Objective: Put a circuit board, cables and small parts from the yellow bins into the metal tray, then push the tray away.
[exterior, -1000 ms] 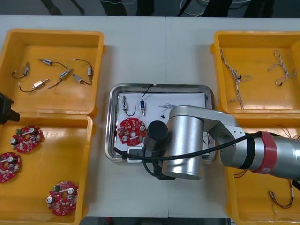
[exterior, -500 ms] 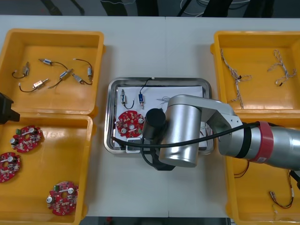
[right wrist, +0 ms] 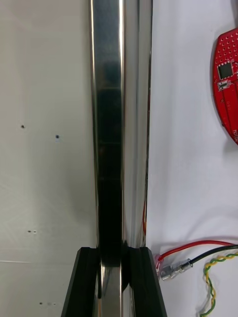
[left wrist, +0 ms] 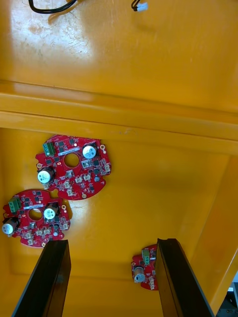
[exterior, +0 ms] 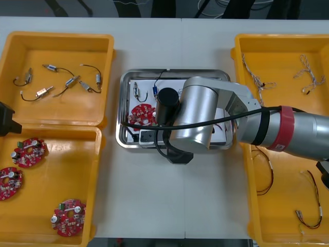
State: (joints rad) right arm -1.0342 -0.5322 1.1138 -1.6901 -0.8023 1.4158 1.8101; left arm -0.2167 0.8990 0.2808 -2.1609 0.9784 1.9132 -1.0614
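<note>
The metal tray (exterior: 175, 72) lies between the yellow bins, white inside. It holds a red circuit board (exterior: 140, 114), two small metal parts (exterior: 136, 91) and cables. My right gripper (exterior: 177, 152) is at the tray's near rim. In the right wrist view the gripper (right wrist: 115, 252) is shut on that shiny rim (right wrist: 121, 124), one finger on each side of it. The circuit board (right wrist: 227, 84) and red, black and yellow cables (right wrist: 198, 250) lie inside on the white floor. My left gripper (left wrist: 111, 247) hangs open over the circuit boards (left wrist: 73, 166) in the near left bin.
The far left bin (exterior: 56, 41) holds several small metal parts. The near left bin (exterior: 97, 170) holds three circuit boards. Twisted cables lie in the far right bin (exterior: 277, 41), red and yellow ones in the near right bin (exterior: 257, 216). The left arm (exterior: 7, 121) is parked at the left edge.
The tray has slid away from me toward the table's far side, with the right gripper on its near rim. Its contents rode along. The left arm stayed still.
</note>
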